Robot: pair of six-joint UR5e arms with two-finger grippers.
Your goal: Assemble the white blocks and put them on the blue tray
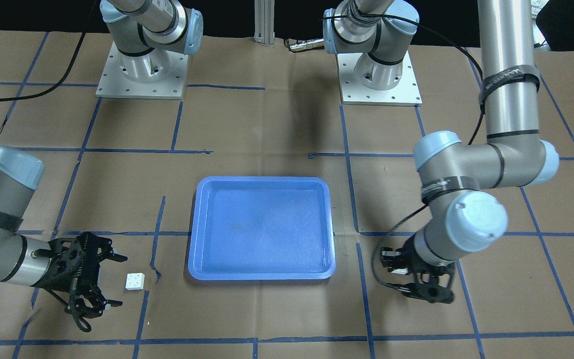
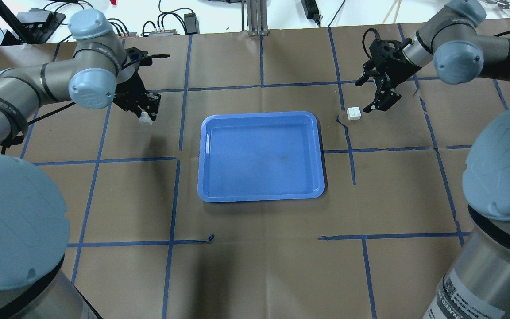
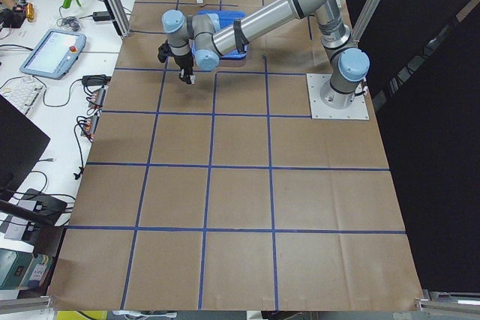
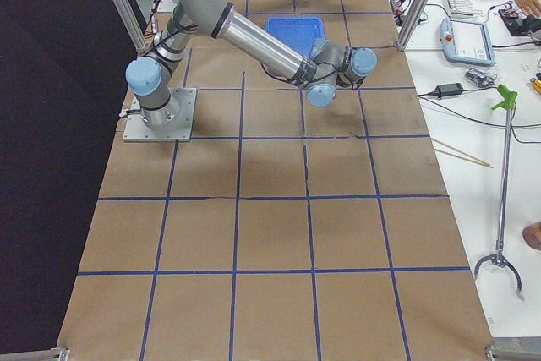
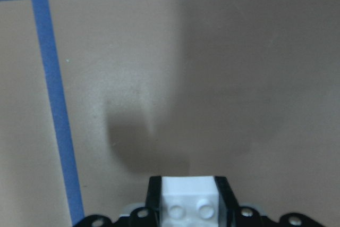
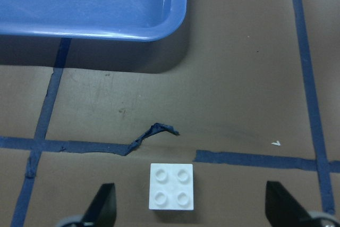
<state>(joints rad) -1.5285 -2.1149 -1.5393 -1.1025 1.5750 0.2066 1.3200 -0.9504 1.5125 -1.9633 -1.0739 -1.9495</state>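
One white block lies on the table right of the blue tray; it also shows in the front view and the right wrist view. My right gripper is open and empty, its fingertips just short of that block, one on each side. My left gripper is shut on the second white block, left of the tray and low over the table. In the front view the left gripper sits right of the tray, which holds nothing.
Brown paper with a blue tape grid covers the table. A torn tape end lies between the loose block and the tray corner. Both arm bases stand at the robot's side.
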